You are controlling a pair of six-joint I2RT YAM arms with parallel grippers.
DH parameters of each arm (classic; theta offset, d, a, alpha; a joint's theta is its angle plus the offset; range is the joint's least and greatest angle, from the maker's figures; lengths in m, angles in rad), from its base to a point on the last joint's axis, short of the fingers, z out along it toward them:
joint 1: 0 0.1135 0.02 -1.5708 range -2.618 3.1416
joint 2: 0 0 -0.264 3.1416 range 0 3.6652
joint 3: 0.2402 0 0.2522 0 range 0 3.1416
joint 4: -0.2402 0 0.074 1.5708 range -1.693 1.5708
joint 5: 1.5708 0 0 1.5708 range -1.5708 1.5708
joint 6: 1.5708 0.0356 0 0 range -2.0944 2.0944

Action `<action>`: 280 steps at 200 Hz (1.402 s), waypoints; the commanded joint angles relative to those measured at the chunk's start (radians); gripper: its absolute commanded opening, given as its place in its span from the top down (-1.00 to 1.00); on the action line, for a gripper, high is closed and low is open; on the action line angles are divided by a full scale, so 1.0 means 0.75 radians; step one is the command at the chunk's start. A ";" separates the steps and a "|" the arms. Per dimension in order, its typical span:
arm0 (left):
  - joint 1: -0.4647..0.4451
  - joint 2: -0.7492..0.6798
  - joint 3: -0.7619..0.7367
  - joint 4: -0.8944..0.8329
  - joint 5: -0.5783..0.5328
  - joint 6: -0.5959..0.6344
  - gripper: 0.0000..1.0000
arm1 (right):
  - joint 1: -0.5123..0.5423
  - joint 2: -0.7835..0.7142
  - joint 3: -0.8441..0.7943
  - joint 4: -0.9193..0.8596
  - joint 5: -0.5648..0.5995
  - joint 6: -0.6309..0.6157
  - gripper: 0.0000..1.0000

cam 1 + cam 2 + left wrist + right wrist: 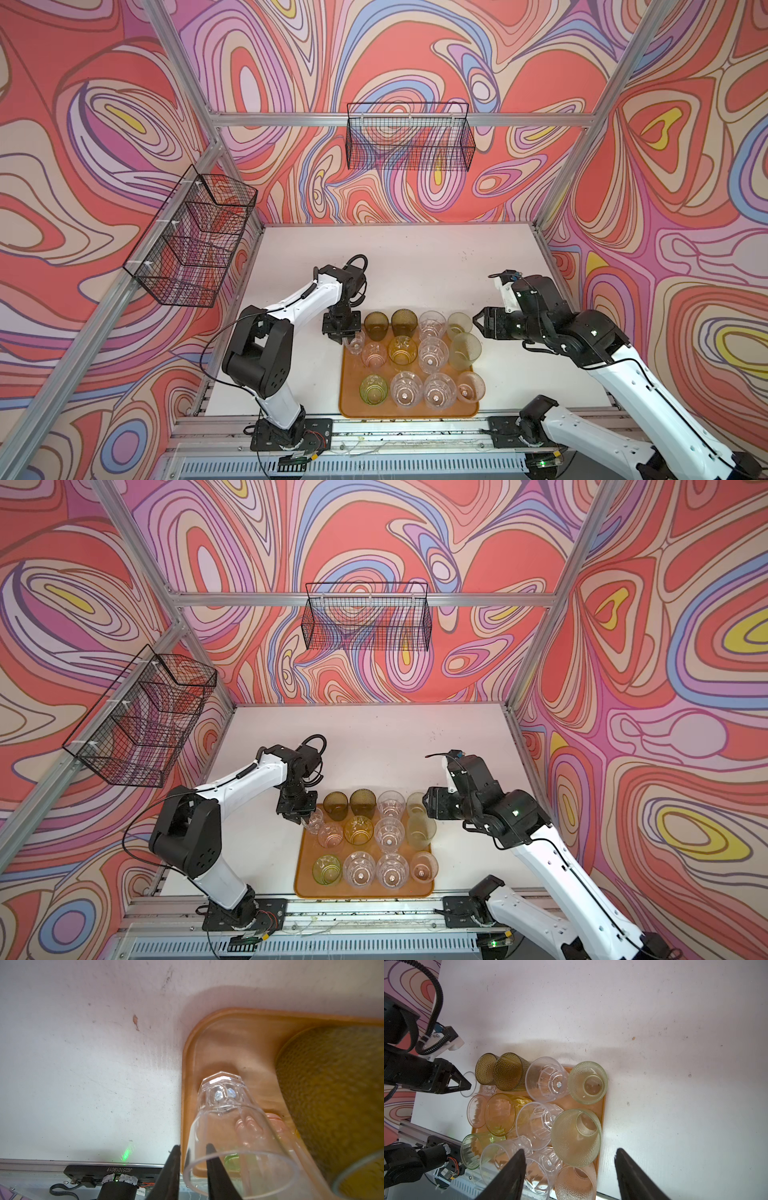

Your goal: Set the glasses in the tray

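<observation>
The orange-brown tray (409, 410) (361, 892) lies at the table's front middle with several glasses standing in it: clear, dark olive (376, 326), amber (402, 350), bright green (373, 388), frosted green (465, 351) and pink (471, 385). My left gripper (347, 337) (192, 1146) is over the tray's far left corner. Its fingers straddle the rim of a small clear glass (220, 1093) (355, 345), one inside and one outside, standing slightly apart from the wall. That glass's base rests on the tray (187, 1064). My right gripper (478, 322) (570, 1151) hovers open and empty by the tray's right edge.
Two black wire baskets hang on the walls, one at the back (409, 137) and one on the left (191, 237). The white table (415, 266) stretches behind the tray. An aluminium rail (415, 432) carrying both arm bases runs along the front edge.
</observation>
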 commanded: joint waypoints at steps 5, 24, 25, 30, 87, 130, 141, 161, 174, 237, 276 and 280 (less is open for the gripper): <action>-0.004 -0.027 -0.001 -0.021 -0.013 -0.020 0.35 | -0.007 -0.009 -0.005 0.006 -0.002 0.011 -0.40; -0.004 -0.035 0.012 -0.029 -0.012 -0.022 0.28 | -0.007 -0.008 -0.004 0.005 0.000 0.009 -0.41; -0.005 -0.035 0.012 -0.030 -0.013 -0.022 0.27 | -0.007 -0.008 -0.004 0.005 0.000 0.009 -0.41; -0.004 -0.038 0.016 -0.036 -0.010 -0.022 0.26 | -0.007 -0.008 -0.003 0.007 0.000 0.008 -0.41; -0.004 -0.141 0.092 -0.136 -0.054 -0.024 -0.01 | -0.006 0.006 0.004 0.031 0.035 -0.006 -0.40; -0.005 -0.226 0.197 -0.262 -0.107 -0.021 -0.19 | -0.007 0.026 0.013 0.071 0.051 -0.027 -0.40; -0.004 -0.248 0.235 -0.293 -0.118 -0.020 -0.23 | -0.007 0.033 0.020 0.081 0.060 -0.035 -0.41; -0.005 -0.283 0.305 -0.341 -0.136 -0.012 -0.52 | -0.006 0.037 0.032 0.106 0.081 -0.051 -0.41; -0.003 -0.302 0.353 -0.366 -0.150 -0.001 -0.63 | -0.006 0.038 0.037 0.130 0.106 -0.070 -0.43; 0.005 -0.364 0.555 -0.309 -0.335 0.113 -0.97 | -0.007 0.068 0.081 0.324 0.274 -0.199 -0.65; 0.019 -0.411 0.617 -0.156 -0.374 0.198 -1.00 | -0.007 0.175 0.203 0.395 0.309 -0.290 -0.85; 0.017 -0.429 0.608 -0.125 -0.384 0.208 -1.00 | -0.007 0.190 0.214 0.400 0.317 -0.306 -0.86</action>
